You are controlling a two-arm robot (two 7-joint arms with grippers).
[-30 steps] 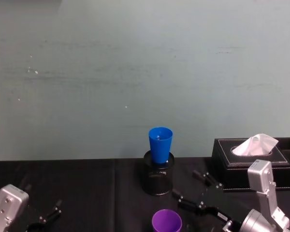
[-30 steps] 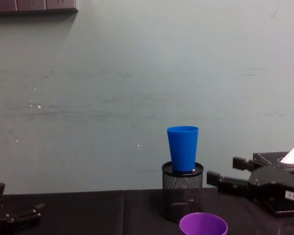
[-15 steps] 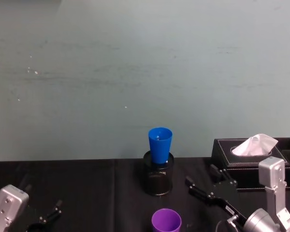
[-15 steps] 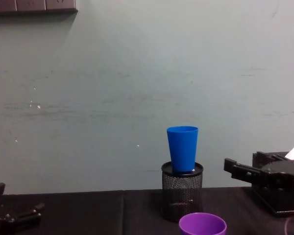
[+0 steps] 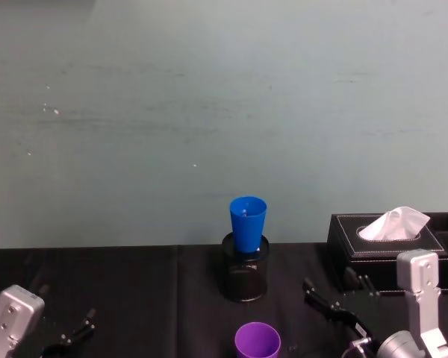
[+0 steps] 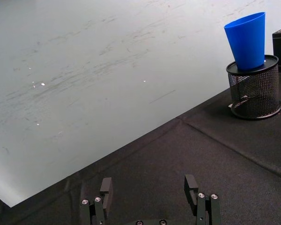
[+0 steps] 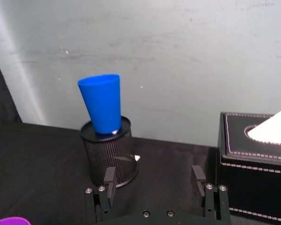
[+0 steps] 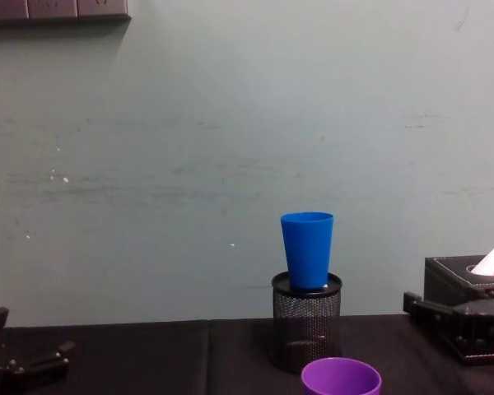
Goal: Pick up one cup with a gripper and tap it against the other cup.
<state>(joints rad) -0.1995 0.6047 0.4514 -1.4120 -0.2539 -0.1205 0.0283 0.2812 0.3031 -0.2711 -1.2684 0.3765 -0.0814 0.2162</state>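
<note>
- Over the last second the right claw (image 5: pixel 330 300) has drawn back toward the robot's right, away from the purple cup (image 5: pixel 257 340); its fingers stand apart, holding nothing, so no grasp has begun.
- The purple cup stands upright on the table (image 5: pixel 134 298), apparently empty.
- The blue cup (image 5: pixel 247 222) sits on the mesh pen holder (image 5: pixel 245 277).
- The left claw (image 6: pixel 150 197) rests parked, open and empty.

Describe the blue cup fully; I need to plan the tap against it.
The blue cup is a plain bright blue tumbler, smooth like plastic, tapered, without a handle. It stands upright, mouth up, its narrow base resting on the top of the black mesh pen holder at the back of the dark table, before the pale wall. Nothing else touches it; both end effectors are apart from it.
</note>
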